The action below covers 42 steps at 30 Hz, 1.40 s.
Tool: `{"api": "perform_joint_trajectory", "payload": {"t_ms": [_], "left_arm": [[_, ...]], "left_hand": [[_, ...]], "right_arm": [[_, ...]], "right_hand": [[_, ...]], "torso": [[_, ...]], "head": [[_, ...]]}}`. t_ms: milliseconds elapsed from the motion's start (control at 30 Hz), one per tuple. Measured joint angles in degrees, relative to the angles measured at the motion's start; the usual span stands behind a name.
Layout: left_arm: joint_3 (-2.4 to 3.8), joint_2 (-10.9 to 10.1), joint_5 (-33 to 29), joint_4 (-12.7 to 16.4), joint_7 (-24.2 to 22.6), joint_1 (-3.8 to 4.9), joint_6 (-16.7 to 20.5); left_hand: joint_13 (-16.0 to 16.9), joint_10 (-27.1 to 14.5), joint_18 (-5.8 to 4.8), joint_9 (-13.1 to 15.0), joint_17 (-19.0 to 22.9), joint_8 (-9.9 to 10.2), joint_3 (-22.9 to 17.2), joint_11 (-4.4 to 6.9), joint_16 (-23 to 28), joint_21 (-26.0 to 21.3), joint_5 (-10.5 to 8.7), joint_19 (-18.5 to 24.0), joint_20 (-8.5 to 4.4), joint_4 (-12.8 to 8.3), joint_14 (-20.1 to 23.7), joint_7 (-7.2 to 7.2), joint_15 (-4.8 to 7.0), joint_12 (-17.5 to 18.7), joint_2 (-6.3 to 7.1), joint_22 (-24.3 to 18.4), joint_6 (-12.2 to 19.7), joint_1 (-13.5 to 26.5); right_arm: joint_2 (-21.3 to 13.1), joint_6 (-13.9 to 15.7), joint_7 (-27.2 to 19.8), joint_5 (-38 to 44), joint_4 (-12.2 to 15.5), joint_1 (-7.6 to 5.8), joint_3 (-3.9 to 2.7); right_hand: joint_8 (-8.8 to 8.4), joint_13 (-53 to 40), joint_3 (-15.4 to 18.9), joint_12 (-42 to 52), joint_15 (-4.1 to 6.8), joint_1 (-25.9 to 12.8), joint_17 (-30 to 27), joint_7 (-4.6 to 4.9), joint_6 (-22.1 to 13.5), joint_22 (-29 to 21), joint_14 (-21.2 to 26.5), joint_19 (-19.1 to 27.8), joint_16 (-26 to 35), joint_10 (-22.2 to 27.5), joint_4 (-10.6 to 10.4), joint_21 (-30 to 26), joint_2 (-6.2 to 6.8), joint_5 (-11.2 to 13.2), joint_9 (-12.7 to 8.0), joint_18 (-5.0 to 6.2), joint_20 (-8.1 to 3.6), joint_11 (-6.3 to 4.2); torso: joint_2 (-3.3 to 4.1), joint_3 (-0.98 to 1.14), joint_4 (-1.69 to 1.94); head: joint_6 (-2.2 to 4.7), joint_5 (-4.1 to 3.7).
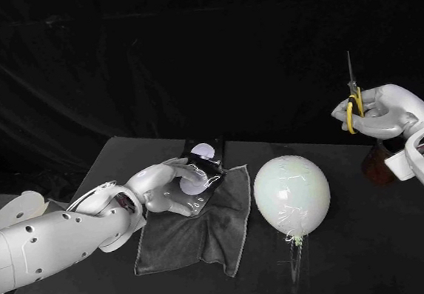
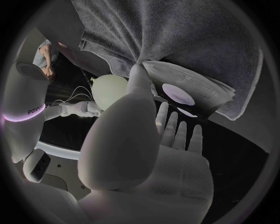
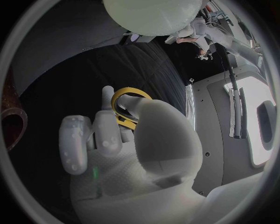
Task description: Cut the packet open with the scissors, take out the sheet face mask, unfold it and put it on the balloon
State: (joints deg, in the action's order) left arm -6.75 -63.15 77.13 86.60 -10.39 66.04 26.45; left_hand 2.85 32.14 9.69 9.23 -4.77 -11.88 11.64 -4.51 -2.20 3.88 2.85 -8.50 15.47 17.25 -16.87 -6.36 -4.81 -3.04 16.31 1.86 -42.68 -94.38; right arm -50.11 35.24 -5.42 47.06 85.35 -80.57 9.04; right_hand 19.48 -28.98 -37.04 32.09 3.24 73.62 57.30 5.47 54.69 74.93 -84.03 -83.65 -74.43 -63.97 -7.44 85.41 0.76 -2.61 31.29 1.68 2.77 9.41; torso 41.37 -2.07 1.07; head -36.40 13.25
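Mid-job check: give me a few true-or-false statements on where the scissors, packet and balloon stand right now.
1. The right hand holds the scissors with the blades pointing up. True.
2. The left hand is empty. True: it is reaching for the packet on the grey cloth.
3. The balloon lies on the table between the two hands. True.
4. The scissors are cutting the packet. False: they are well apart, on opposite sides of the balloon.

Left hand (image 1: 169, 187) low, fingers part open; right hand (image 1: 380, 113) raised, fingers clenched.
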Motion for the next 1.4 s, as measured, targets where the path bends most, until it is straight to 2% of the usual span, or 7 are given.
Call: {"api": "perform_joint_trajectory", "payload": {"t_ms": [567, 1000, 1133, 1300, 1333, 1367, 1400], "left_arm": [[-0.03, 1.74, 5.19, -3.98, 2.29, 0.04, -3.58], [0.08, 2.96, 6.71, -5.37, 2.59, 0.32, -4.58], [0.13, 3.18, 6.90, -5.41, 2.57, 0.35, -4.81], [0.16, 3.27, 7.20, -5.59, 2.55, 0.35, -5.15], [0.20, 3.37, 7.30, -5.64, 2.57, 0.36, -5.15], [0.22, 3.48, 7.36, -5.63, 2.60, 0.39, -5.15], [0.23, 3.53, 7.43, -5.63, 2.64, 0.41, -5.15]], "left_hand": [[-0.09, -2.47, -0.02, -0.76, -0.03, 1.58, -1.31, 0.63, 0.00, 0.00, 0.00, -0.02, -0.42, -0.02, 0.15, 0.24, 0.21, 0.22, 0.29, 0.03, 3.97, -1.99], [-0.16, -3.46, -0.04, -1.15, -0.23, 2.45, -1.77, 0.82, 0.00, 0.27, -0.18, -0.43, -0.83, 0.42, -0.11, 0.50, 0.42, 0.22, 0.31, 0.19, 6.24, -2.92], [0.24, 0.62, -0.06, -0.29, -1.05, 1.21, -4.42, -0.29, -0.97, 0.79, -0.17, -1.28, -1.25, 1.56, -3.45, -0.35, 0.17, -0.25, -1.19, 0.41, 2.23, -3.58], [0.44, 7.54, 0.04, 0.69, -1.92, -0.74, -5.71, -0.92, -1.90, 1.34, -0.17, -2.08, -1.63, 1.54, -6.91, -0.80, -0.28, -1.01, -4.73, 0.58, -2.31, -0.03], [0.44, 8.76, 0.14, 0.99, -1.99, -0.98, -9.11, -0.98, -1.95, 1.34, 0.25, -2.08, -1.63, 0.51, -7.18, -0.92, -0.38, -1.16, -8.45, 0.58, -2.86, -1.95], [0.44, 9.84, 0.23, 1.27, -2.05, -1.21, -9.33, -1.18, -1.95, 1.34, 0.24, -2.19, -1.74, 0.53, -7.40, -0.96, -0.51, -1.30, -9.81, 0.61, -3.28, -2.50], [0.44, 10.64, 0.23, 1.39, -2.15, -1.24, -9.49, -1.14, -1.95, 1.34, 0.24, -2.39, -1.94, 0.67, -7.85, -0.98, -0.61, -1.39, -9.87, 0.66, -3.73, -2.45]], "right_arm": [[-0.10, -0.11, 0.02, 0.00, 0.06, 0.20, 0.01], [-0.18, -0.16, 0.04, 0.00, 0.26, 0.23, 0.01], [-0.19, -0.18, 0.04, 0.00, 0.35, 0.24, 0.01], [-0.19, -0.19, 0.04, 0.00, 0.45, 0.26, 0.01], [-0.19, -0.20, 0.04, 0.00, 0.47, 0.26, 0.00], [-0.20, -0.20, 0.04, 0.00, 0.48, 0.26, 0.00], [-0.20, -0.20, 0.04, 0.00, 0.48, 0.26, 0.00]], "right_hand": [[0.23, 0.02, 0.07, 0.01, -0.01, 0.16, 0.01, -0.06, 0.06, 0.01, -0.01, 0.01, -0.01, 0.00, 0.07, -0.01, -0.02, 0.00, -0.02, 0.00, 0.01, 0.00], [0.17, 0.00, 0.08, 0.01, -0.07, 0.29, 0.00, 0.00, 0.00, -0.02, -0.07, 0.07, -0.01, 0.00, 0.07, -0.12, 0.00, 0.00, 0.00, 0.00, 0.07, 0.00], [0.11, 0.00, 0.15, -0.06, 0.11, 0.30, 0.00, 0.02, -0.02, -0.01, 0.11, -0.11, -0.01, 0.00, 0.02, -0.12, 0.00, 0.00, 0.01, 0.00, -0.11, 0.00], [0.02, 0.01, 0.15, -0.09, 0.12, 0.31, -0.01, 0.06, -0.06, 0.01, 0.12, -0.11, -0.01, 0.00, 0.02, -0.12, 0.02, 0.00, 0.03, 0.00, -0.11, 0.00], [0.01, 0.01, 0.15, -0.10, 0.12, 0.31, -0.01, 0.07, -0.07, 0.01, 0.12, -0.11, -0.01, 0.00, 0.02, -0.12, 0.01, 0.00, 0.03, 0.00, -0.11, 0.00], [0.01, 0.01, 0.15, -0.11, 0.12, 0.29, -0.01, 0.08, -0.08, 0.01, 0.12, -0.11, -0.01, 0.00, 0.02, -0.12, 0.00, 0.00, 0.03, 0.00, -0.11, 0.00], [0.01, 0.01, 0.15, -0.19, 0.12, 0.28, -0.01, 0.09, -0.09, 0.02, 0.12, -0.11, -0.01, 0.00, 0.02, -0.12, -0.01, 0.00, 0.03, 0.00, -0.11, 0.00]], "torso": [[0.08, -0.02, -0.20], [0.04, 0.01, -0.10], [0.03, -0.01, -0.09], [0.03, 0.01, -0.09], [0.03, 0.01, -0.09], [0.03, 0.01, -0.10], [0.03, 0.02, -0.10]], "head": [[-0.30, 0.10], [-0.60, 0.07], [-0.68, 0.15], [-0.76, 0.26], [-0.79, 0.26], [-0.80, 0.27], [-0.80, 0.29]]}}
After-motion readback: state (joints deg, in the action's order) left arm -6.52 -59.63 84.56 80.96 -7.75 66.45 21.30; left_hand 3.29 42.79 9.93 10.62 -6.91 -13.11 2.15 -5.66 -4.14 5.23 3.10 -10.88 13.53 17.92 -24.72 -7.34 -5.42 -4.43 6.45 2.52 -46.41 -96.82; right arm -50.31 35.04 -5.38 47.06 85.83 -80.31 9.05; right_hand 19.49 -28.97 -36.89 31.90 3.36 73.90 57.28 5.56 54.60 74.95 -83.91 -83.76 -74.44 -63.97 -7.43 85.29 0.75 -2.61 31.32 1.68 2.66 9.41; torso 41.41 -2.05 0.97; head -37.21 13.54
